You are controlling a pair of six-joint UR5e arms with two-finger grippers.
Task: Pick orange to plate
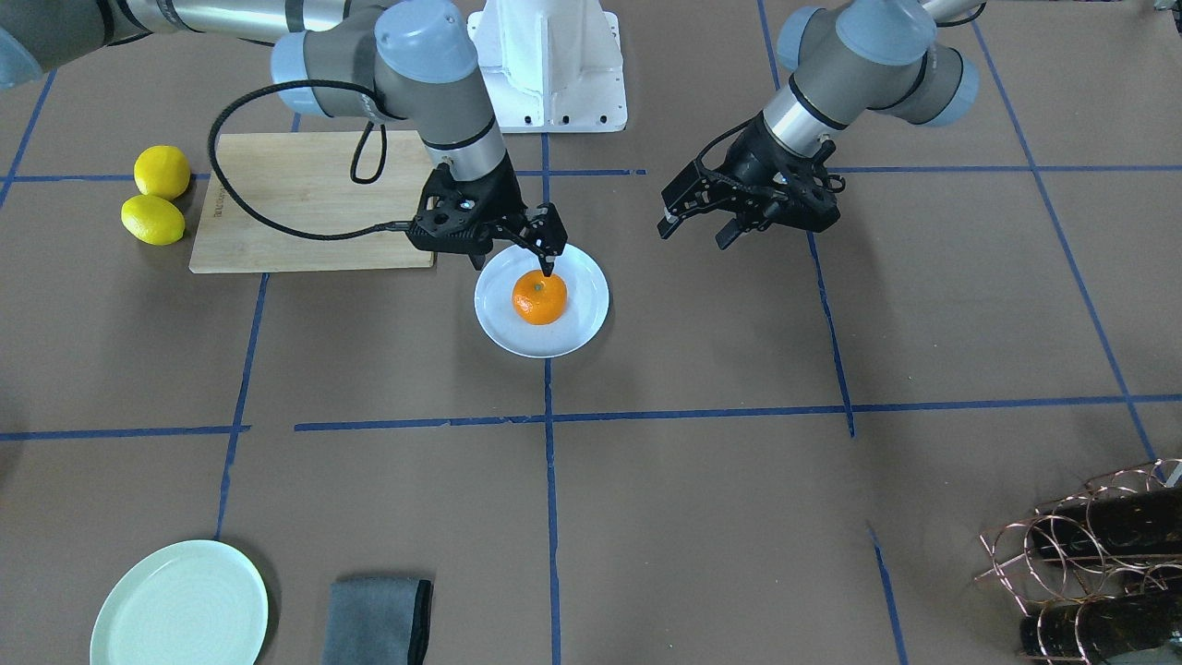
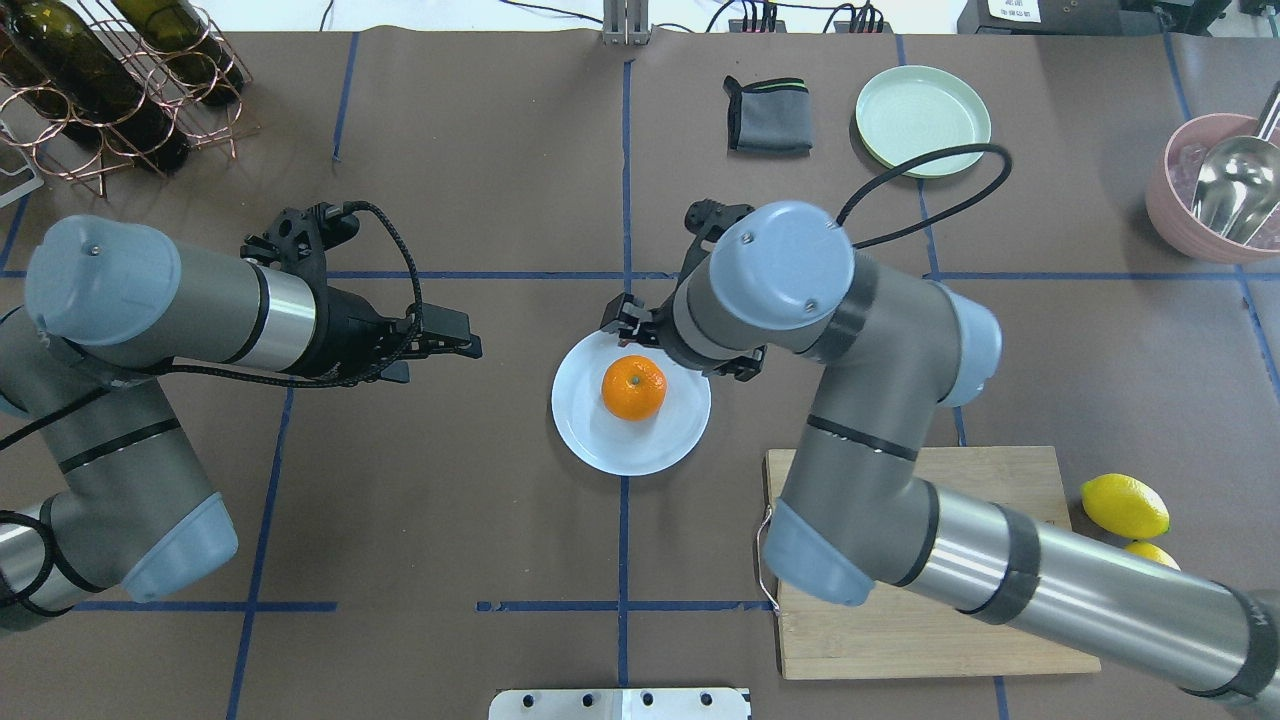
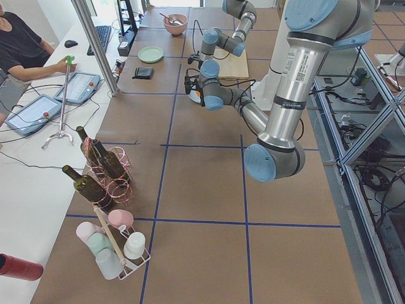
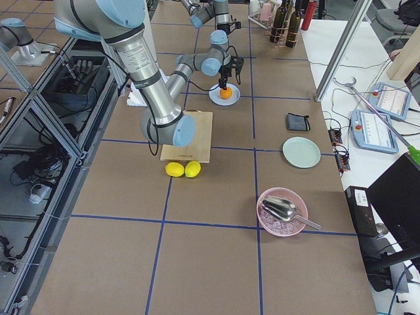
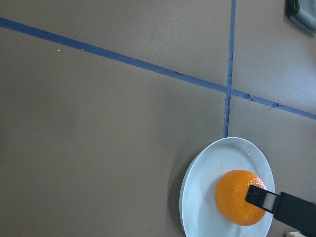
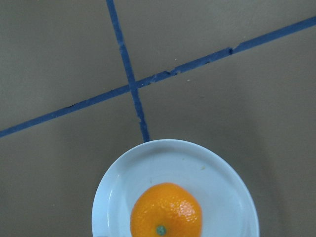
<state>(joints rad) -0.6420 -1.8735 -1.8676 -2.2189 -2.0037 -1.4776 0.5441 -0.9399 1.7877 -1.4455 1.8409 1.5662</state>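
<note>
The orange [image 1: 539,297] rests in the middle of the pale bluish-white plate [image 1: 587,282] at the table's centre, stem spot up. My right gripper [image 1: 515,254] hangs just above the fruit, open, one black fingertip [image 1: 550,247] over the orange's top edge and nothing held. The left gripper [image 1: 694,231] hovers open and empty, well to the side of the plate. The right wrist view looks straight down on the orange [image 6: 165,210] and plate [image 6: 217,173]. In the left wrist view a black finger [image 5: 276,205] crosses in front of the orange [image 5: 234,197].
A wooden cutting board [image 1: 314,199] lies under my right arm, two yellow lemons [image 1: 162,171] beside it. A mint-green plate [image 1: 180,605] and a grey cloth [image 1: 379,619] sit at the operators' edge. There is a copper wine rack [image 1: 1099,554] and a pink bowl with a scoop [image 2: 1215,190].
</note>
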